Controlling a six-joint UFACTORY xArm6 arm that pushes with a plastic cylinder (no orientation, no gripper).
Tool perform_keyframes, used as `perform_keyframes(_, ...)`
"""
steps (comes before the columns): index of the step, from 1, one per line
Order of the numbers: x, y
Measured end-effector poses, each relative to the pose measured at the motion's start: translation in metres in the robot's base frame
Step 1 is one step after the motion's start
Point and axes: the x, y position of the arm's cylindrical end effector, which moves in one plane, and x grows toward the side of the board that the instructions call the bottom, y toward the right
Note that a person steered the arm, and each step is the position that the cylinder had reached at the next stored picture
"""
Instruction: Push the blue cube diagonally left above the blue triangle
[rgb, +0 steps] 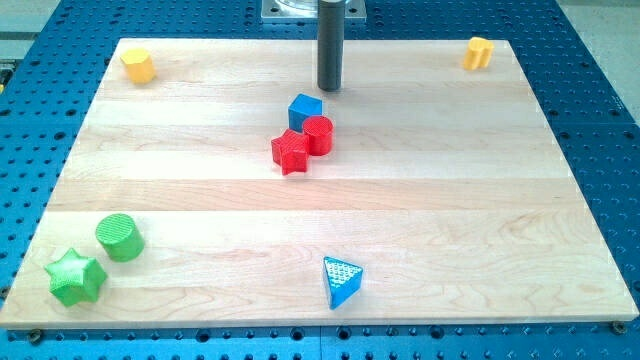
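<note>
The blue cube (305, 110) sits on the wooden board a little above its middle, touching a red cylinder (318, 134) just below and to its right. A red star (290, 152) lies against the cylinder's lower left. The blue triangle (341, 281) lies near the view's bottom edge, right of centre. My tip (330, 88) is at the end of the dark rod, just above and to the right of the blue cube, a small gap from it.
A green cylinder (120, 237) and a green star (75, 278) sit at the bottom left. A yellow block (138, 65) is at the top left corner and an orange-yellow block (479, 52) at the top right. The board (450, 200) rests on a blue perforated table.
</note>
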Motion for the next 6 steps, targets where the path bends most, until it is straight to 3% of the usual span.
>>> perform_keyframes(3,0.123,-0.080)
perform_keyframes(4,0.134,-0.094)
perform_keyframes(6,0.054,-0.082)
